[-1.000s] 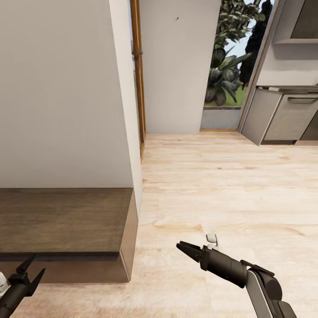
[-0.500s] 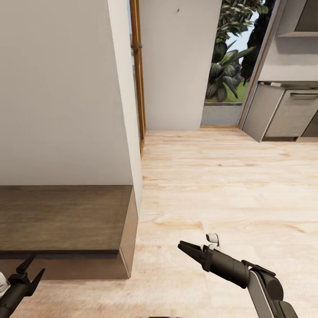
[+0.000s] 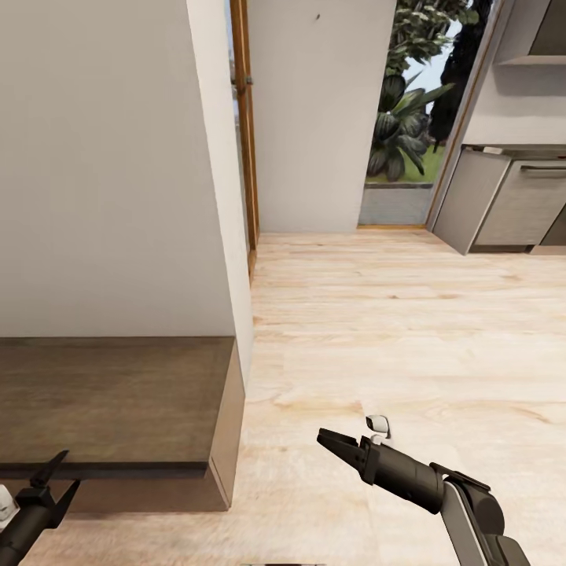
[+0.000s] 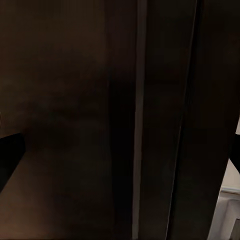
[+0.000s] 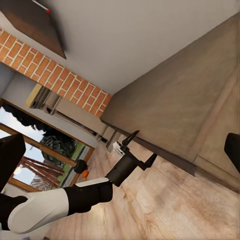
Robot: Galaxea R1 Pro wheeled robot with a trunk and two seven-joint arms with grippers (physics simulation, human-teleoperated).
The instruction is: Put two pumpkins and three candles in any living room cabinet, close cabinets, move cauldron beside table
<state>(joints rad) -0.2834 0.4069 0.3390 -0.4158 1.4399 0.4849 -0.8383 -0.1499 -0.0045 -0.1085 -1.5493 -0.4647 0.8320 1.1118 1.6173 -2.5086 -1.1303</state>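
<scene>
The low dark brown cabinet [image 3: 110, 401] stands against the white wall at the lower left, its fronts shut. My left gripper [image 3: 71, 468] hangs open just in front of the cabinet's front edge, holding nothing. The left wrist view looks close at the dark cabinet front [image 4: 75, 125], with the fingers [image 4: 10, 155] wide apart. My right gripper [image 3: 324, 439] is open and empty over the floor, right of the cabinet's end. From the right wrist view I see the cabinet [image 5: 190, 100] and the left gripper [image 5: 145, 145]. Far off sits a small orange blob [image 5: 85, 173], too small to identify.
A white wall corner [image 3: 228, 236] rises beside the cabinet's end. Pale wood floor [image 3: 393, 330] stretches ahead to a glass door with plants [image 3: 401, 118]. Grey kitchen cabinets [image 3: 511, 204] stand at the far right. A wooden door frame [image 3: 248, 134] is behind the corner.
The whole view has shifted slightly, so the camera moved a little. Both arms keep the same pose and both grippers stay open.
</scene>
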